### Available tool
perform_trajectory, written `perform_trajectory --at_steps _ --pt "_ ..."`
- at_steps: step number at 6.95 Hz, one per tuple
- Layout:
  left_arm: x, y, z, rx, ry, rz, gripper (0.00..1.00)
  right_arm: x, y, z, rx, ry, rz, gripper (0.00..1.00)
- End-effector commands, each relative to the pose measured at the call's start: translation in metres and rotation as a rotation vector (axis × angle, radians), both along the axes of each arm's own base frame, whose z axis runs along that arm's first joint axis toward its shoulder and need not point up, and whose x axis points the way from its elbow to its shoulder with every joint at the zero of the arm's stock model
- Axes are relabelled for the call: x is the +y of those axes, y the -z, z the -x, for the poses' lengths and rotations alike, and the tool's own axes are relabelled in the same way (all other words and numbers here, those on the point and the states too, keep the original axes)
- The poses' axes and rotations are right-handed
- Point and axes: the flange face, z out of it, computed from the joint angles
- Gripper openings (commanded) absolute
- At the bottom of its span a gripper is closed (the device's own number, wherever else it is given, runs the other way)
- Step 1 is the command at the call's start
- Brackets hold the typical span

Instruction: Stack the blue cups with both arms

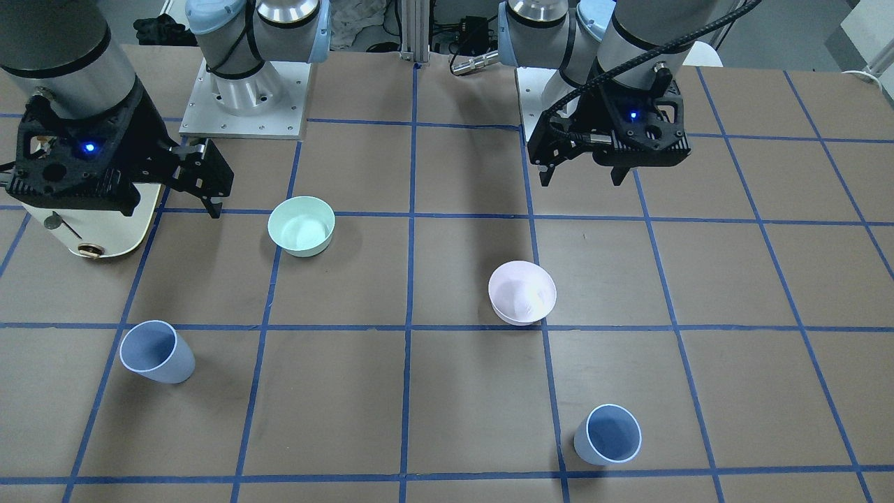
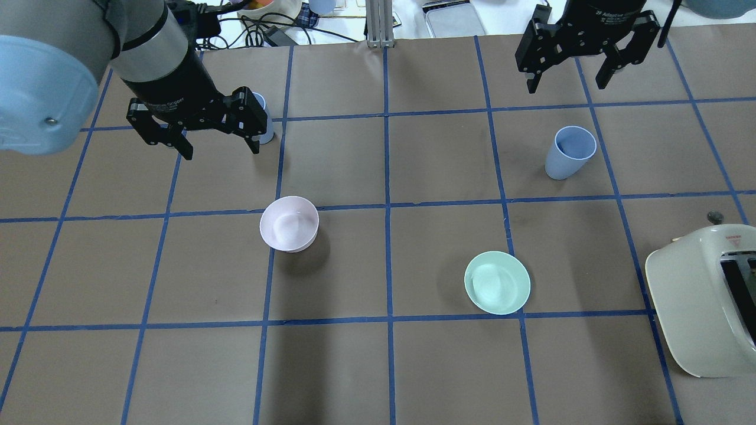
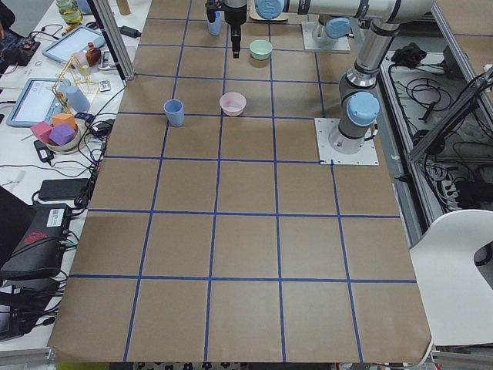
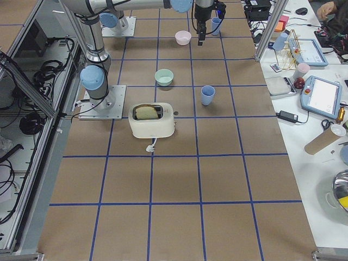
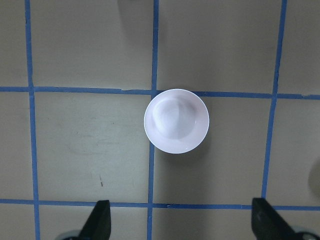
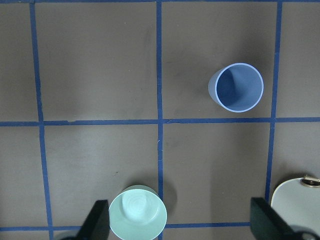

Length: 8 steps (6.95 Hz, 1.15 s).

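Two blue cups stand upright on the brown table. One cup point(image 2: 570, 152) is at the far right and shows in the right wrist view point(image 6: 239, 87). My right gripper point(image 2: 567, 82) hangs open and empty above and beyond it. The other cup point(image 2: 264, 121) is at the far left, partly hidden behind my left gripper point(image 2: 220, 147), which is open and empty above the table. In the front-facing view the cups point(image 1: 157, 351) point(image 1: 609, 434) stand near the bottom. The left wrist view shows my open fingertips point(image 5: 97, 222) and no cup.
A pale pink bowl point(image 2: 289, 223) sits left of centre and under my left wrist point(image 5: 176, 121). A mint-green bowl point(image 2: 497, 282) sits right of centre. A cream toaster point(image 2: 703, 307) stands at the right edge. Blue tape lines grid the table.
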Motion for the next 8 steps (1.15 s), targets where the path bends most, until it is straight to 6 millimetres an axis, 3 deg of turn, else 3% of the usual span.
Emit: perform_trajectory --at_steps 1,8 --pt "0.0002 -0.0013 0.0009 0.002 0.002 0.002 1.0 -0.0008 0.0009 0.0039 -0.002 0.006 -0.004 1.0" --pt "-0.0026 -0.0072 -0.0009 -0.002 -0.002 0.013 1.0 -0.0005 0.0003 0.0064 -0.002 0.012 -0.005 1.0"
